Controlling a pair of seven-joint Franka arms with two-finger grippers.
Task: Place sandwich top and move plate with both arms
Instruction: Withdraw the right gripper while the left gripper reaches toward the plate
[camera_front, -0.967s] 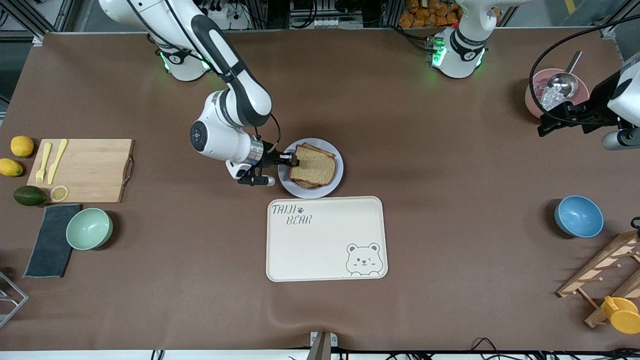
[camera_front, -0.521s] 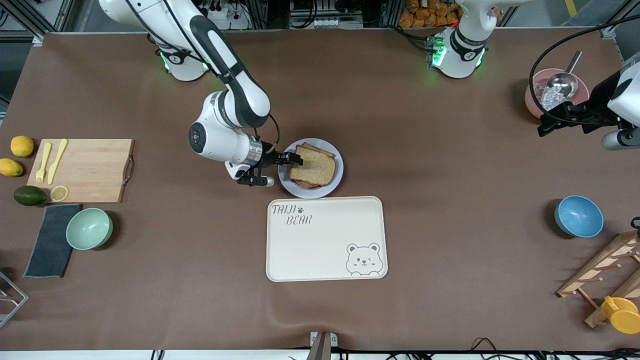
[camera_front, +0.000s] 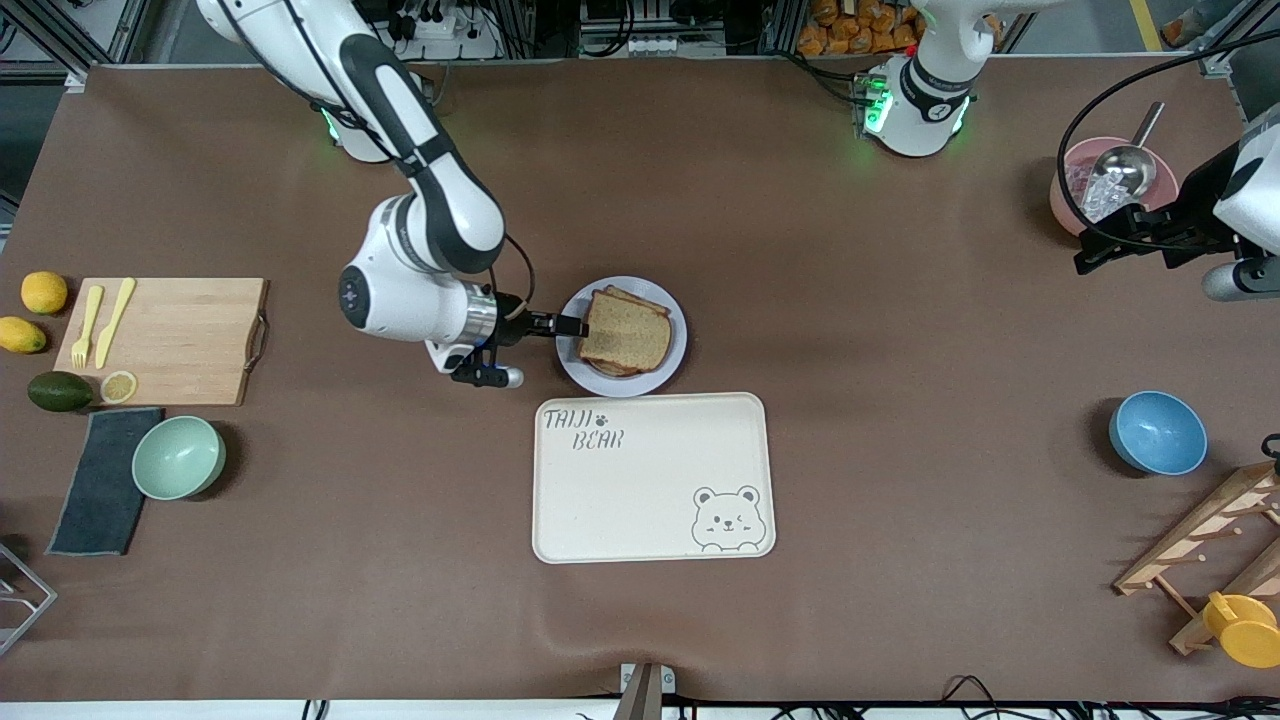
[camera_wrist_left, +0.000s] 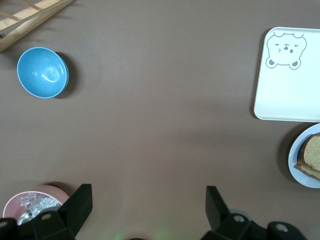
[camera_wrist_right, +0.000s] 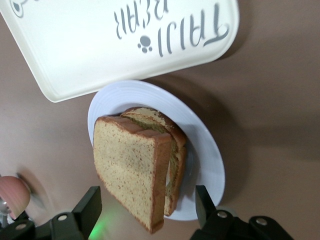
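The right hand (camera_front: 566, 325) stood at the plate's rim, fingers apart and gripping nothing. The sandwich top (camera_front: 625, 335) lay on the stack on the plate (camera_front: 671, 362), near the table's middle, just beside the tray (camera_front: 650, 478). It sat askew, overhanging the slices beneath. The left hand (camera_wrist_left: 145, 210) waited, fingers apart, over the pink bowl (camera_front: 1067, 190) near the table's corner. Risk: a nudge from a finger, or uneven lifting, could slide the top slice off.

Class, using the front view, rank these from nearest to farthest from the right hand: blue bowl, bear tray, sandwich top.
1. sandwich top, on the plate, right beside the right hand.
2. bear tray, nearer the camera.
3. blue bowl, at the left arm's end.
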